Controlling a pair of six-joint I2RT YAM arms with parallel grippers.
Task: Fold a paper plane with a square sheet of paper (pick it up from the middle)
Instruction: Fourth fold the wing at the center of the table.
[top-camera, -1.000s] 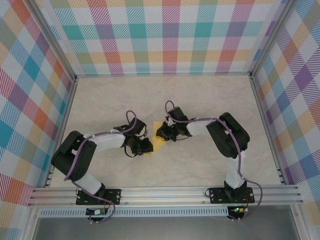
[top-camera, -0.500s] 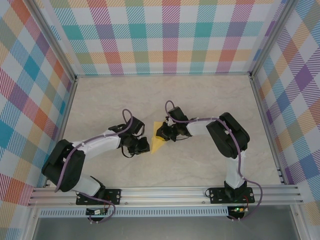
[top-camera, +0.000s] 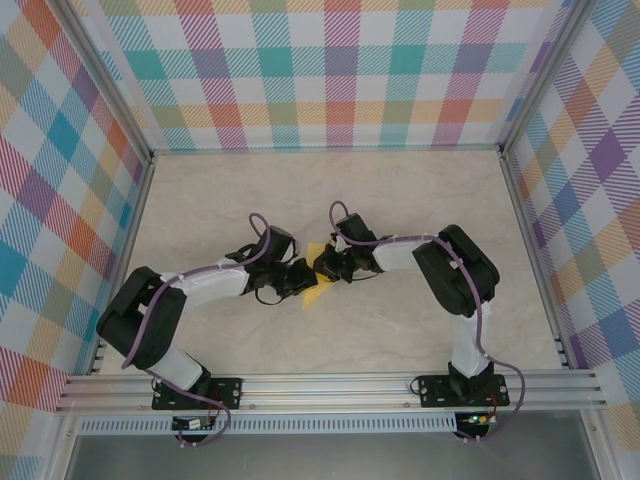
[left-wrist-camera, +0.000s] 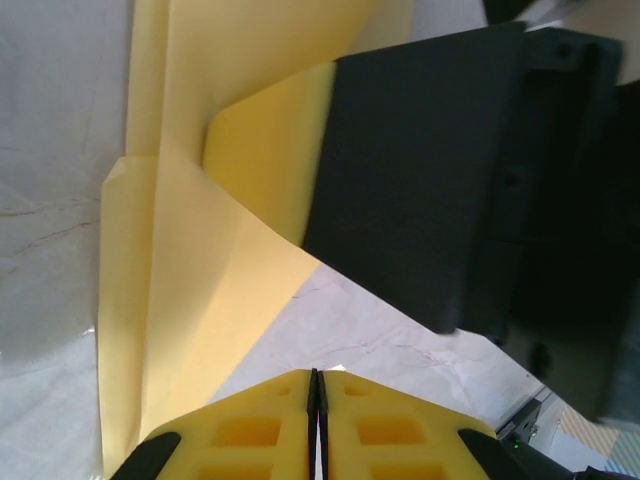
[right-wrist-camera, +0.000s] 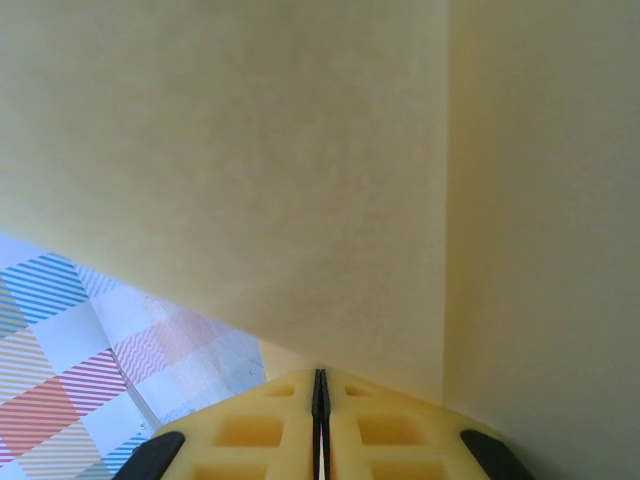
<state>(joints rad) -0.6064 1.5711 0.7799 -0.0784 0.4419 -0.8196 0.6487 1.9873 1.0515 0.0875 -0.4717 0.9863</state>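
Note:
The square sheet of paper (top-camera: 312, 292) is bright yellow and partly folded, lying at the table's middle between my two grippers. In the left wrist view the paper (left-wrist-camera: 180, 300) shows creases and a flap that curls up against the right gripper's black finger (left-wrist-camera: 420, 170). My right gripper (top-camera: 322, 266) is shut, and the paper (right-wrist-camera: 300, 180) rises straight from its closed tips (right-wrist-camera: 319, 372), with a fold line down the right side. My left gripper (top-camera: 305, 276) is shut with nothing between its fingers; its tips (left-wrist-camera: 316, 372) hover over bare table just beside the paper's edge.
The tabletop (top-camera: 420, 200) is pale marble, fenced by plaid walls (top-camera: 330, 70) and aluminium rails (top-camera: 330, 385). Both arms reach inward and their grippers almost touch at the centre. Open table lies behind and to both sides.
My left gripper has moved up and to the right, close to the paper and the right gripper, and its jaws have closed fully. The right gripper has stayed in place.

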